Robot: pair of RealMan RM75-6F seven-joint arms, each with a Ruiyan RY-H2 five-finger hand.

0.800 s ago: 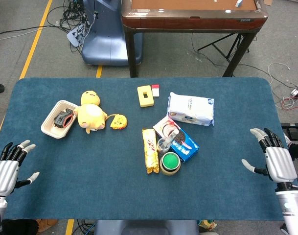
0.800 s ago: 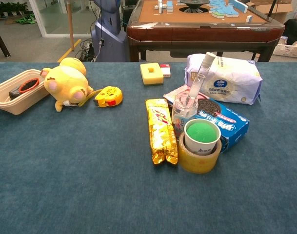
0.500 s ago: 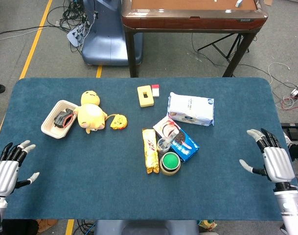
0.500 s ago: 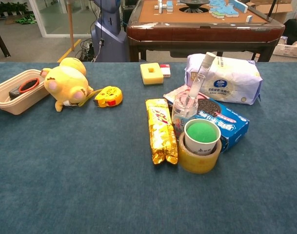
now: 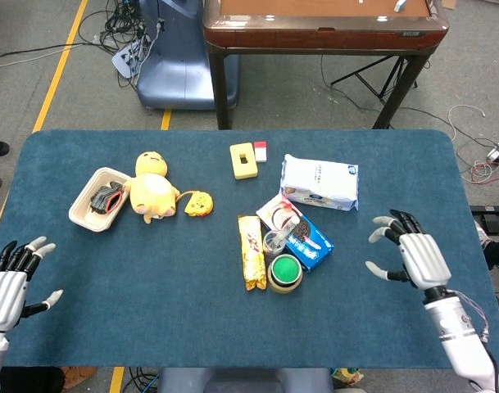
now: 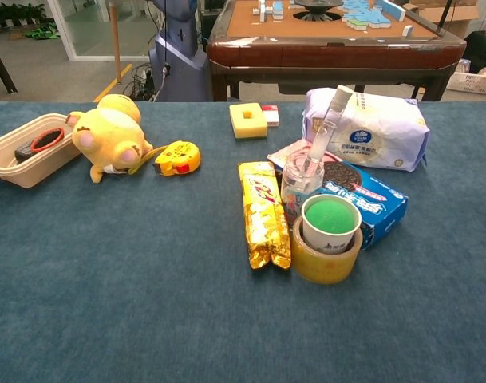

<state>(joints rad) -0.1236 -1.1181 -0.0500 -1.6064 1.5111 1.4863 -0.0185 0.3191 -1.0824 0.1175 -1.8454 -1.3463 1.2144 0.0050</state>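
The right hand (image 5: 415, 258) hovers over the blue felt surface (image 5: 151, 319) near its right edge, fingers spread and curved, holding nothing. The left hand (image 5: 7, 282) sits at the near left corner, also spread and empty, well apart from everything.

Nearest the right hand, to its left, lies the blue cardboard biscuit box (image 5: 310, 241), its long axis slanting from near right to far left. Touching the box's near end stands the roll of clear tape with a green-topped cup inside (image 5: 284, 273). Further back, up and left of the hand, rests the white soft pack of tissues (image 5: 319, 182).
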